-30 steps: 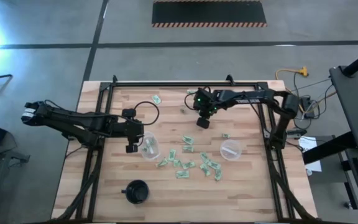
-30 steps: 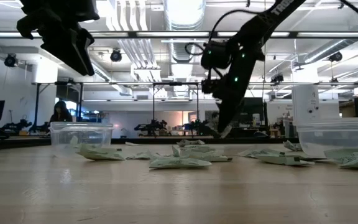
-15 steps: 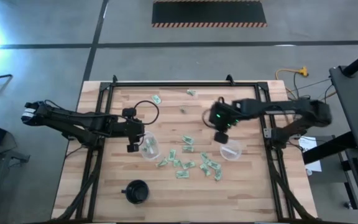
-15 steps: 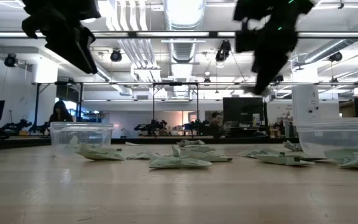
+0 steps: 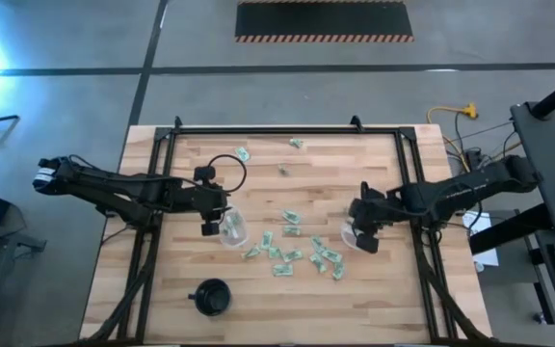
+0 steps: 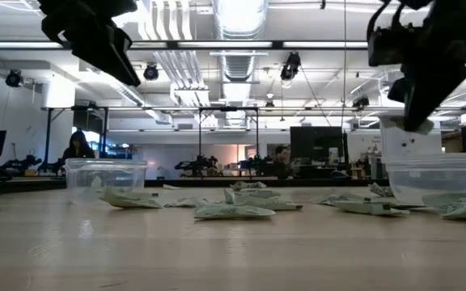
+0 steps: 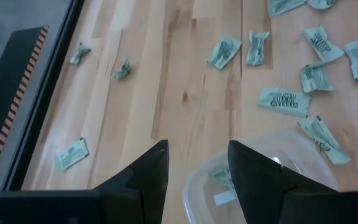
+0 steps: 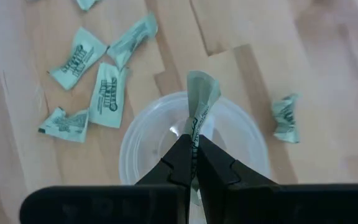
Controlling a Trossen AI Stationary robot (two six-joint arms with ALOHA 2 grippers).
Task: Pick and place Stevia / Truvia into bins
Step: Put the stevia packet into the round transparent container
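Observation:
Pale green and white Stevia packets (image 5: 292,251) lie scattered flat on the wooden table between two clear cups. My right gripper (image 8: 193,146) hovers over the right cup (image 8: 135,149), shut on one packet (image 8: 201,99); in the high view it covers that cup (image 5: 355,238). My left gripper (image 7: 197,174) is open and hangs above the far rim of the left cup (image 7: 278,155), which has packets inside (image 7: 219,177). In the low view both cups (image 6: 105,176) (image 6: 435,176) stand upright on the table, with the grippers well above them. My right gripper pinches the packet by its lower end (image 8: 195,129) between the two fingertips, coming from above and pointing down. The rest of the packet sticks out past the fingertips, crumpled, and is lifted clear over the right cup's opening.
A black round cup (image 5: 212,296) stands near the table's near left corner. Stray packets lie toward the far edge (image 5: 243,153) (image 5: 298,144) (image 5: 282,171), and one lies just beside the right cup (image 8: 286,117). A black frame rail (image 5: 287,131) runs along the table's far side.
My right gripper has travelled from the far middle of the table toward the near right, carrying the packet, and now hangs over the right cup. It has stayed shut throughout.

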